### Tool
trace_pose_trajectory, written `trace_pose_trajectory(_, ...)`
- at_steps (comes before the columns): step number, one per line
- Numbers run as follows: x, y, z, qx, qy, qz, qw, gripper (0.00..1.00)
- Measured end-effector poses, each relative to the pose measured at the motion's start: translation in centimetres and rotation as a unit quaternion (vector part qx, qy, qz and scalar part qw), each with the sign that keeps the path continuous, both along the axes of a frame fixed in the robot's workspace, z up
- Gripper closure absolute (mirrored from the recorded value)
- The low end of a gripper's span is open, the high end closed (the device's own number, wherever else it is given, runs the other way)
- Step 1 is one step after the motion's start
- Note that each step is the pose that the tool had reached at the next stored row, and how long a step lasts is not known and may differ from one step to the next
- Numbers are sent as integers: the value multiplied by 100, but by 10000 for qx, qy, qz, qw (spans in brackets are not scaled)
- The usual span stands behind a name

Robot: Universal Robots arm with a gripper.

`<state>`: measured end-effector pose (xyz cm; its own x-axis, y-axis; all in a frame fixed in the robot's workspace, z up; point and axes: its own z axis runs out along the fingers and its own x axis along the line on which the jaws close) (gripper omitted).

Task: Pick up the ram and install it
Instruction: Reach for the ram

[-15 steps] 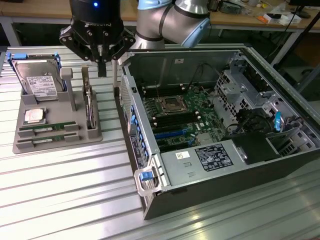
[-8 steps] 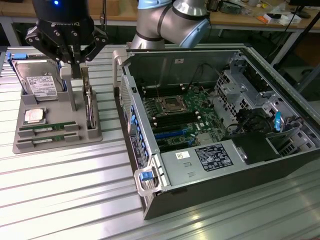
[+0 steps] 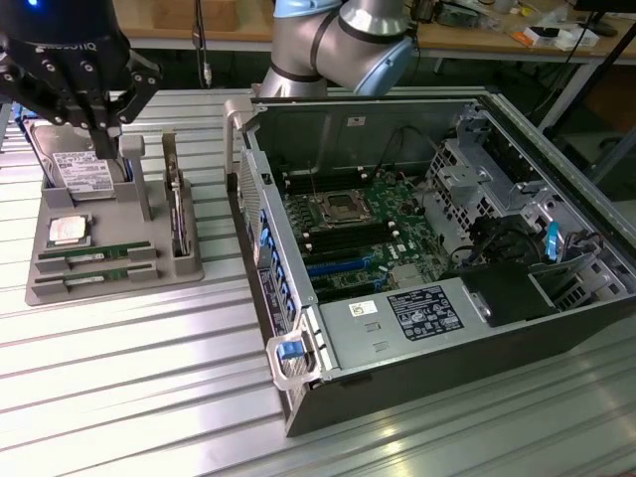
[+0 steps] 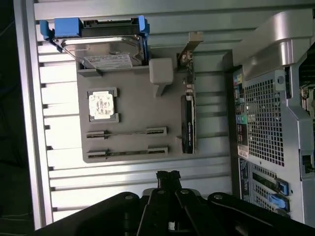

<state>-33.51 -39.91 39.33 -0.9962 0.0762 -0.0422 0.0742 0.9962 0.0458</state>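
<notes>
Jaws pressed together with nothing between them, as far as the wrist view lets one judge, the gripper (image 4: 168, 175) hangs above the back end of the grey holder tray (image 3: 129, 231), close to the hard drive (image 3: 84, 174). The two ram sticks (image 3: 94, 254) lie in parallel slots at the tray's front, just beside the square processor chip (image 3: 68, 230), untouched and well apart from the open computer case (image 3: 447, 376) on the exterior view's right

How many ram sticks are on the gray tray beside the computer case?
2. One ram stick lies in the gray tray's slot next to the processor chip; the second ram stick lies in the parallel slot by the tray's edge.
</notes>
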Motion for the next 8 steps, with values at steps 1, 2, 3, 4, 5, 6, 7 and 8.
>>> trace_pose_trajectory(1, -69, 0, 1, 0, -2, -1, 10000, 89)
trace_pose_trajectory(2, -175, 0, 0, 0, -8, 0, 10000, 89)
trace_pose_trajectory(3, -255, 0, 1, 0, -11, 0, 10000, 89)
trace_pose_trajectory(4, -396, 0, 0, 0, -18, -1, 10000, 89)
trace_pose_trajectory(5, -433, -1, 1, 0, -18, 0, 10000, 89)
trace_pose_trajectory(6, -435, -1, 1, 0, -18, 0, 10000, 89)
trace_pose_trajectory(7, -437, 0, 1, 0, -18, 0, 10000, 89)
trace_pose_trajectory(8, -440, 0, 0, 0, -19, 0, 10000, 89)
